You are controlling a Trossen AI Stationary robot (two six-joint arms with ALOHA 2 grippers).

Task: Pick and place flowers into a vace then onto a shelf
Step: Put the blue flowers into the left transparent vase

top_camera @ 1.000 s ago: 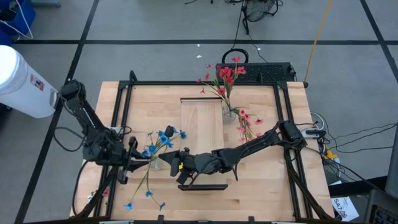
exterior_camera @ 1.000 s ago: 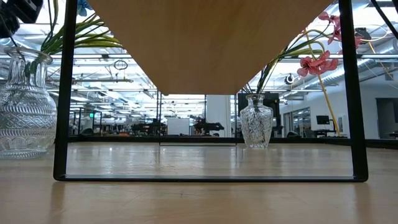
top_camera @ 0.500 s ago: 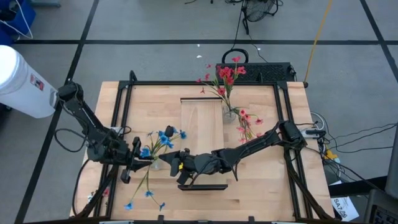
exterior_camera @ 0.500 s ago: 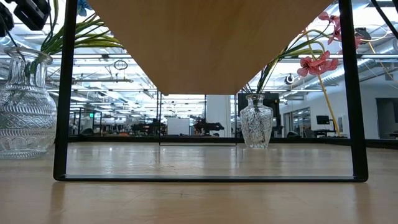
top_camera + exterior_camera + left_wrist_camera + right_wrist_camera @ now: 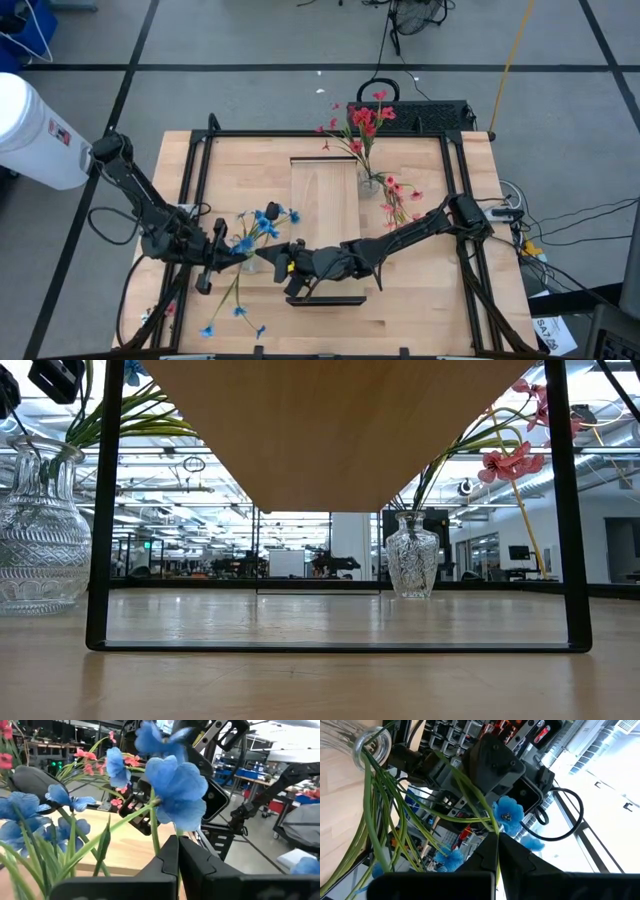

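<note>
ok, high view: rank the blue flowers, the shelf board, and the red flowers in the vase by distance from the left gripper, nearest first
1. blue flowers: right at the left gripper, at the table's left side; the gripper is shut on one of their stems.
2. shelf board: middle of the table, further toward the back.
3. red flowers in the vase: back edge, right of the board, farthest.

The shelf (image 5: 323,190) is standing on the table (image 5: 420,290) toward its far middle, with a vase (image 5: 369,182) of flowers (image 5: 364,122) standing just beside its right edge. A second vase (image 5: 248,262) is standing near the table's front left, holding more flowers (image 5: 262,220), and long stems (image 5: 232,308) are hanging out over its front. The left gripper (image 5: 222,254) is sitting just left of that vase and the right gripper (image 5: 277,259) just right of it.
</note>
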